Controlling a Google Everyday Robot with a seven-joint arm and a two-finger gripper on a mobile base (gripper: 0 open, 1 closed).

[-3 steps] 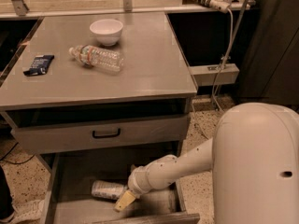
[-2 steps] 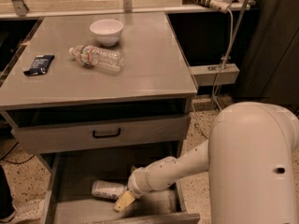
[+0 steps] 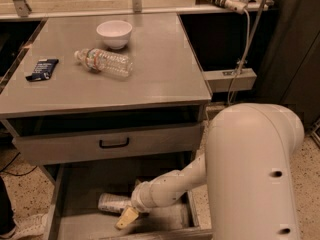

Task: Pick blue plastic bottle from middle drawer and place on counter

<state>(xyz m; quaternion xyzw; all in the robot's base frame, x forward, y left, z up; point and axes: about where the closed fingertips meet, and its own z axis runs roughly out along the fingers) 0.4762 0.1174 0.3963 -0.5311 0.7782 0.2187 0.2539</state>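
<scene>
since the earlier frame the big white arm housing has swung a little to the left, so its rounded right side now shows against the speckled floor. the gripper has moved slightly left, and the blue plastic bottle lies where it did.

the gripper is down inside the open middle drawer, near its front edge. it sits at the end of the white forearm, which reaches in from the right. its tan tip points down and to the left, at the right end of the bottle. it is open and not gripping the bottle.

the blue plastic bottle lies on its side on the drawer floor, roughly midway between the left and right walls and toward the front. its right end is hidden behind the wrist.

above the open tray, a grey drawer front with a black handle is pulled out slightly.

on the counter, a white bowl stands near the back edge, left of centre. a clear water bottle with a red-and-white label lies on its side just in front of the bowl. a dark blue packet lies near the left edge, well apart from both.

a white cable hangs down past the counter's back right corner.
</scene>
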